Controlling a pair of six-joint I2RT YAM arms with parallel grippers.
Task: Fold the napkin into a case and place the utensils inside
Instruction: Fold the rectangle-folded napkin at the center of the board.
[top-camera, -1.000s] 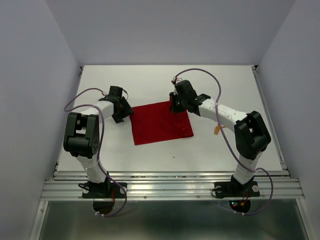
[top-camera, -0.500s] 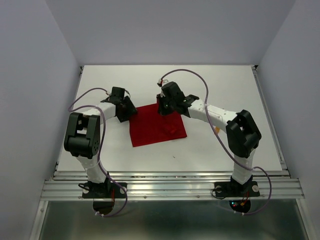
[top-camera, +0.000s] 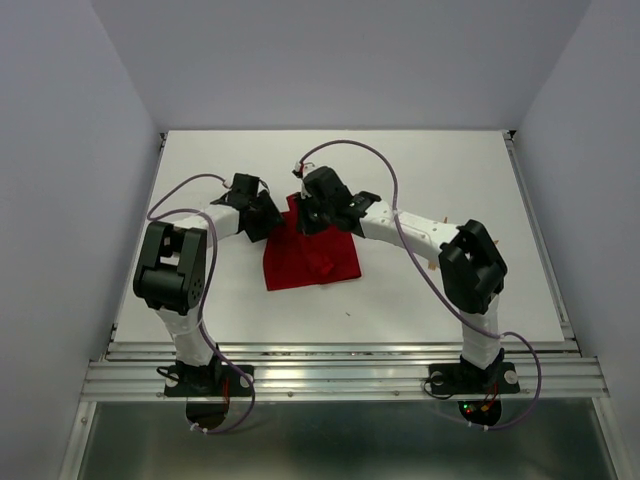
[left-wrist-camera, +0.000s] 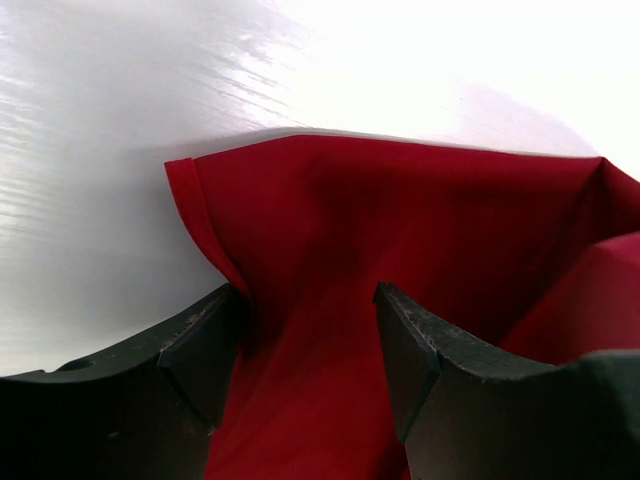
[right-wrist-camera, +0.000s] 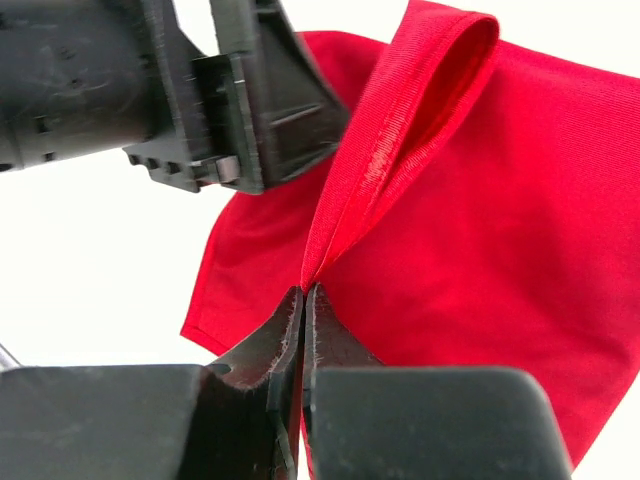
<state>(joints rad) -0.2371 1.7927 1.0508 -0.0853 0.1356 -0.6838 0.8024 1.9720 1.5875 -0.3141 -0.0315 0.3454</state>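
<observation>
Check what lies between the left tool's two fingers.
The red napkin runs between them; the left tool stands open around it. Left wrist view shows this.

The top view looks down from above the worktop's (top-camera: 450, 170) near edge, taking in all of it; both wrist views sit very close on the napkin (top-camera: 312, 262), shared by all three.

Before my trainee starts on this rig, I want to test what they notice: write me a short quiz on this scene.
1. True or false: the right fingers are shut on a raised fold of the napkin.
2. Which stand open with cloth between them? A: left fingers. B: right fingers.
3. Fill in: the orange utensil lies ____ the napkin.
Key: 1 true; 2 A; 3 outside.
</observation>
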